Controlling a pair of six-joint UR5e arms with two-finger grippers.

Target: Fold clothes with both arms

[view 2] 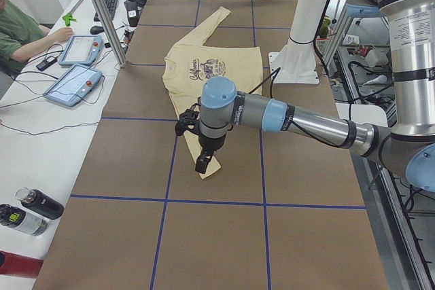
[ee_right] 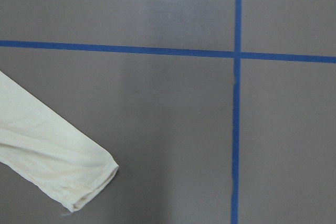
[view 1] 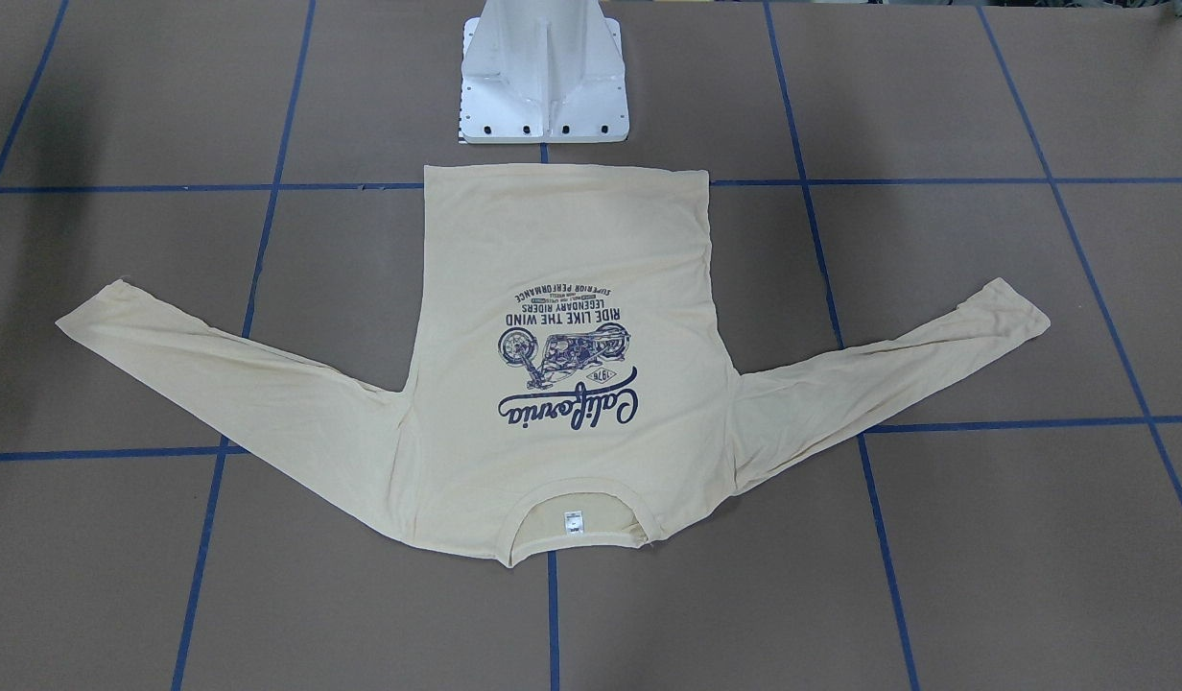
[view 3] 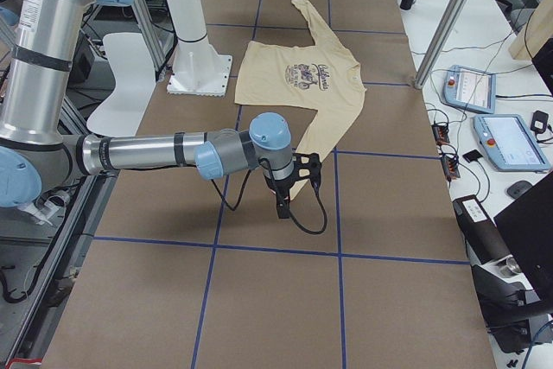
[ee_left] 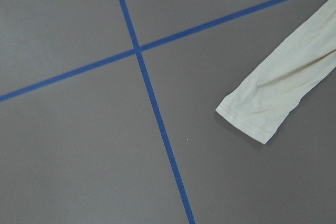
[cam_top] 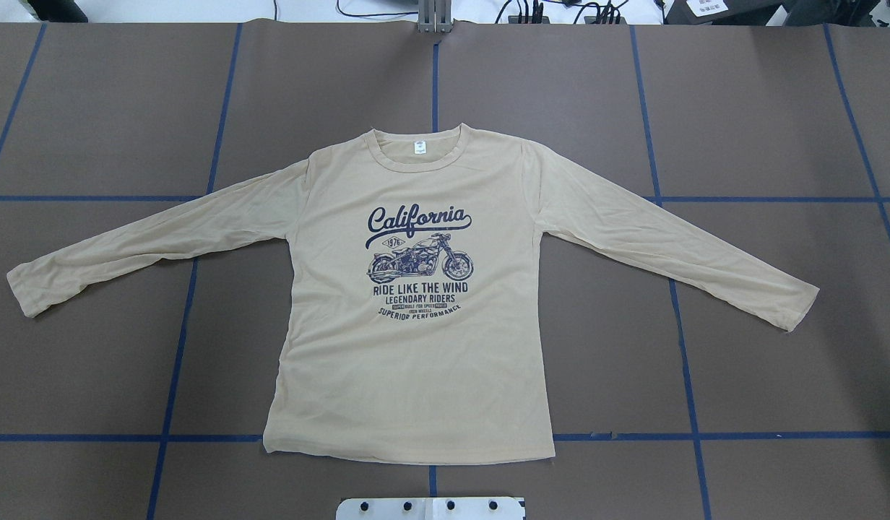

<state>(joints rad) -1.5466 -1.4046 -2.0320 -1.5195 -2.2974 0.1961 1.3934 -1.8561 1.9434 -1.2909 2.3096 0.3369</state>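
Front view: the collar (view 1: 577, 494) of the shirt (view 1: 572, 250) is lying nearest the camera, with its white label (view 1: 573, 521) showing. The body is lying flat, print up, running toward the white pedestal (view 1: 543, 86) on the brown bench (view 1: 936, 576). No arm is showing here.

Overhead view: the shirt is lying centred and face up with its hem (cam_top: 409, 451) toward the robot. Both sleeves are angling outward, so the left cuff (cam_top: 26, 292) and right cuff (cam_top: 797, 307) are lying well apart. Nothing is touching the fabric.

Left side view: the left arm (view 2: 306, 121) is reaching over the bench. The left end effector (view 2: 202, 165) is pointing down near the left cuff. Whether its fingers are apart or together cannot be told.

Right side view: the right arm (view 3: 147, 155) is mirroring that pose. The right end effector (view 3: 281, 206) is pointing down near the right cuff, and its state cannot be told either.

Left wrist view: the left cuff (ee_left: 252, 116) is lying flat at the right, with no fingers in frame.

Right wrist view: the right cuff (ee_right: 89, 187) is lying at the lower left, its mouth gaping slightly.

The fabric is looking thin, light and limp, so it is likely to sag, crease and slide on the smooth bench. Pinching both layers at each cuff edge seems the best hold.

Count: one shirt, two sleeves, two arms, two end effectors.
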